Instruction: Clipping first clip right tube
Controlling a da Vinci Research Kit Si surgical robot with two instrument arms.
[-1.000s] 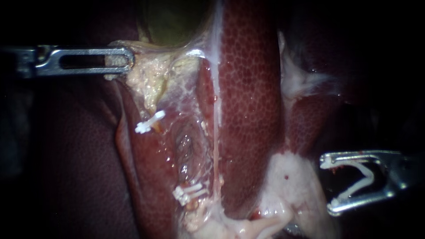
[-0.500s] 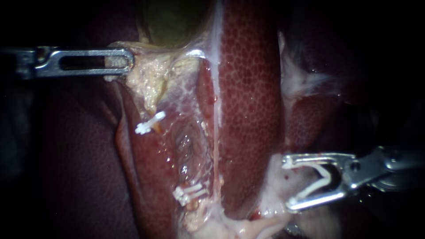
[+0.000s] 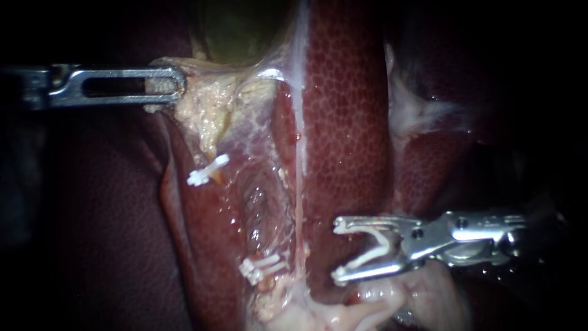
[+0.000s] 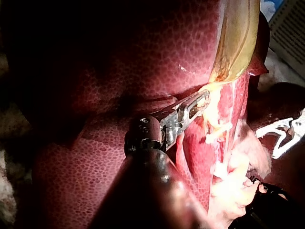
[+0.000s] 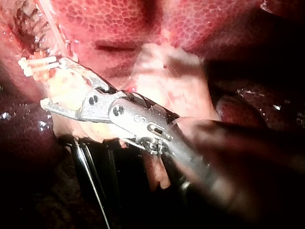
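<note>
Endoscope view, upper left: state the hold and its purpose.

— Operator: My left instrument [image 3: 174, 86] has its jaws closed on pale tissue [image 3: 205, 110] at the foot of the gallbladder [image 3: 245, 30]. I judge the outward pull is there to spread the field and draw the tubes taut beside the liver [image 3: 346, 122].

— Inspector: And the right side?

— Operator: My right instrument [image 3: 335, 252] stands with its jaws spread wide, each jaw seating one leg of a white loaded clip [image 3: 372, 256]. They grip that clip and no tissue. The spread is needed so the clip can pass round a tube. The right tube [image 3: 299, 184], as I read it, is the thin pale strand running down along the liver's edge. The jaw tips lie just beside it, not yet around it, and it carries no clip. A single clip [image 3: 207, 170] and a paired set [image 3: 260, 268] sit on the tissue further toward the left, apart from each other.

— Inspector: Risk?

— Operator: Catching liver surface, or only part of the strand. Both tips should show beyond it before closing.
</note>
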